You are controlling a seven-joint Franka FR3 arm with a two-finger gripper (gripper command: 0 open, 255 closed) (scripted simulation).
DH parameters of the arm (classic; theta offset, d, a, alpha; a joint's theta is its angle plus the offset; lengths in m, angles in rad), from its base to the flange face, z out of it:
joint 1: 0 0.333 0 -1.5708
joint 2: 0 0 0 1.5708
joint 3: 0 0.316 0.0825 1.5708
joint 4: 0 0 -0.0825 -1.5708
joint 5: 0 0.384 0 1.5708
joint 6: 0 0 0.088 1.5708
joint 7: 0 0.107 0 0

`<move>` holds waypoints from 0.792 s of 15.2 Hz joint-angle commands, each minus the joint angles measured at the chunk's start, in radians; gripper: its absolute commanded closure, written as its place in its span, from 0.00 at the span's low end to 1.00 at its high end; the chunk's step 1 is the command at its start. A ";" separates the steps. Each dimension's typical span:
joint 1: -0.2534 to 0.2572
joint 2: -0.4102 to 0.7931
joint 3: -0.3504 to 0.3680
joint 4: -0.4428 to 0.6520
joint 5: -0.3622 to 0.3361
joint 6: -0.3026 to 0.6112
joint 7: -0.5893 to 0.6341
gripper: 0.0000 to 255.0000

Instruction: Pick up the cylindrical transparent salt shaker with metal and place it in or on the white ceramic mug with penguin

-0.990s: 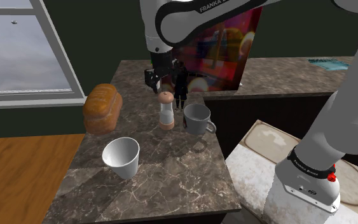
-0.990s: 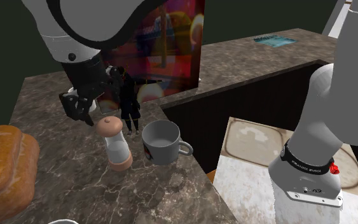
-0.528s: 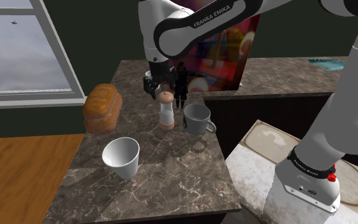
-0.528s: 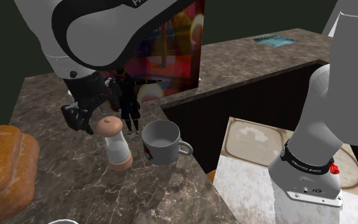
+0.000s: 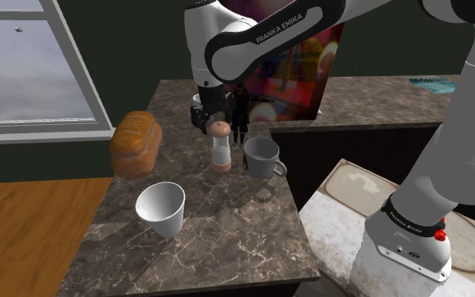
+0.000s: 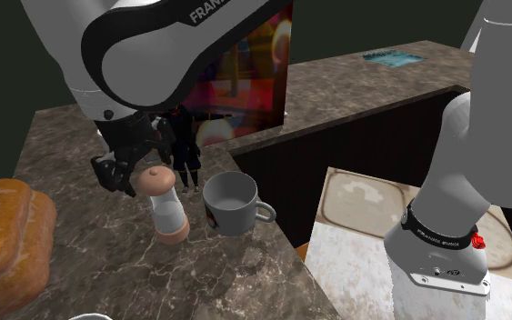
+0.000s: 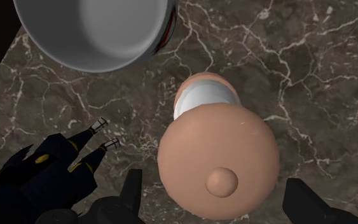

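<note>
Dark marbled table [image 5: 227, 245] against a dark wall, with a window [image 5: 24, 67] well off to the shoulder view's left of the mug [image 5: 261, 158]. Mug is pale grey-white and upright, handle toward the shoulder view's right. In the second exterior view the mug [image 6: 231, 205] has a dark and red print on its side. Wrist view looks into the mug [image 7: 95, 32] mouth.

Salt shaker [image 5: 220, 148] stands upright on the table just beside the mug, on the shoulder view's left of it, not touching. Shaker [image 6: 165, 205] has a white body with a pinkish-tan cap and base.

Gripper [image 5: 204, 118] hangs at the shaker's cap, on the side away from the mug. Second exterior view has the gripper [image 6: 122, 171] level with the cap. In the wrist view the gripper [image 7: 222, 203] looks straight down on the shaker [image 7: 215, 162]. Fingers [image 7: 135, 194] are spread wide, one each side of the round cap. No contact seen, nothing clasped.

Dark figurine [image 5: 240, 114] stands just behind the mug. Colourful box [image 5: 299, 67] stands further behind the mug. Brown bread loaf [image 5: 134, 143] lies well apart from the mug, toward the shoulder view's left. White cup [image 5: 163, 208], upright, sits nearer the camera than the mug and to its left in the shoulder view. Stand [image 5: 337, 236] is well apart from the mug, toward the shoulder view's lower right.
</note>
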 commanded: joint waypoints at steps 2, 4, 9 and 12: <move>0.000 0.000 0.000 0.000 0.000 0.000 0.000 1.00; 0.000 0.000 0.000 0.000 0.000 0.000 0.000 1.00; 0.000 0.000 0.000 0.000 0.000 0.000 0.000 1.00; 0.000 -0.005 0.001 0.007 0.003 -0.012 -0.003 1.00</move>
